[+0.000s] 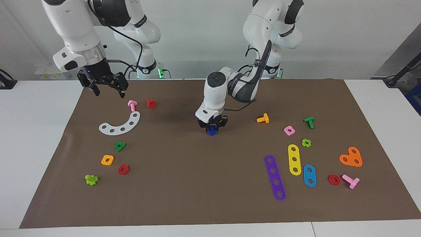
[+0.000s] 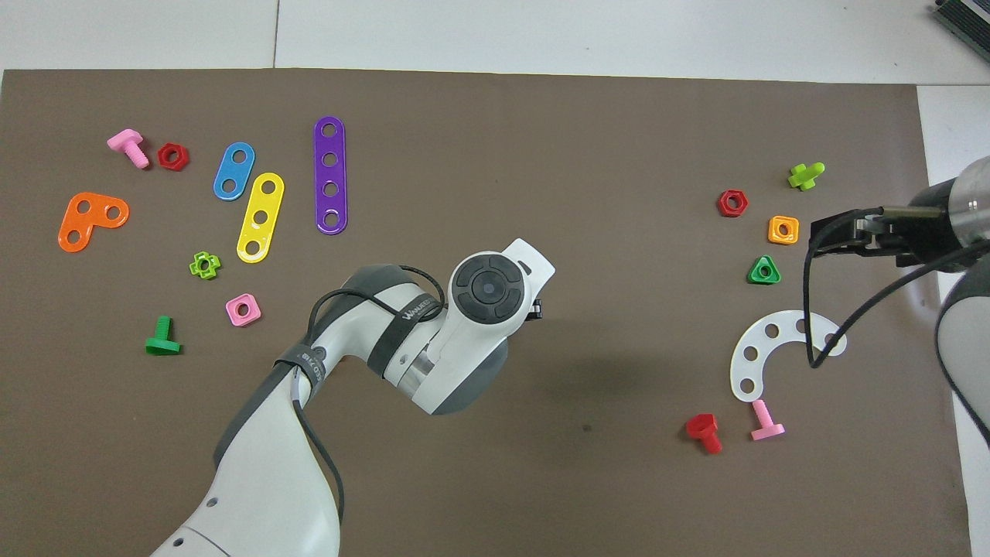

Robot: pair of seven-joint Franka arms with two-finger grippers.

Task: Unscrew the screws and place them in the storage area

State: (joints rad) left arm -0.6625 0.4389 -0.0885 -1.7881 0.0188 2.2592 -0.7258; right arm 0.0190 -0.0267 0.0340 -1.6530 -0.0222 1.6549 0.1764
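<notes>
The left gripper [image 1: 212, 126] stood low at the middle of the mat [image 1: 197, 184], its black fingers [image 1: 207, 125] closing around the blue bolt [image 1: 211, 131], a stubby glossy plastic piece resting on the mat under them. From overhead the arm's white wrist hid the bolt. The right gripper [image 1: 107, 88] hung waiting over the mat's edge at the right arm's end, fingers apart and holding nothing.

The storage area [image 1: 113, 144] lay under and around that gripper — a white curved strip [image 1: 120, 125] with five holes, a green triangle nut [image 1: 119, 146], an orange square nut [image 1: 107, 160] and a red hex nut [image 1: 123, 169], all smooth moulded plastic. A pink bolt [image 1: 132, 105] and a red bolt [image 1: 151, 103] lay just beside the strip, nearer the robots. A lime cross-headed bolt [image 1: 91, 179] lay farthest out.

Toward the left arm's end lay flat straight strips — purple [image 1: 275, 177], yellow [image 1: 294, 159], blue [image 1: 309, 175] — and an orange heart plate [image 1: 351, 157].

The mat was matte brown and lay flat on a white desk [image 1: 33, 131]. A plain pale wall [image 1: 197, 33] rose past the arms' bases.
</notes>
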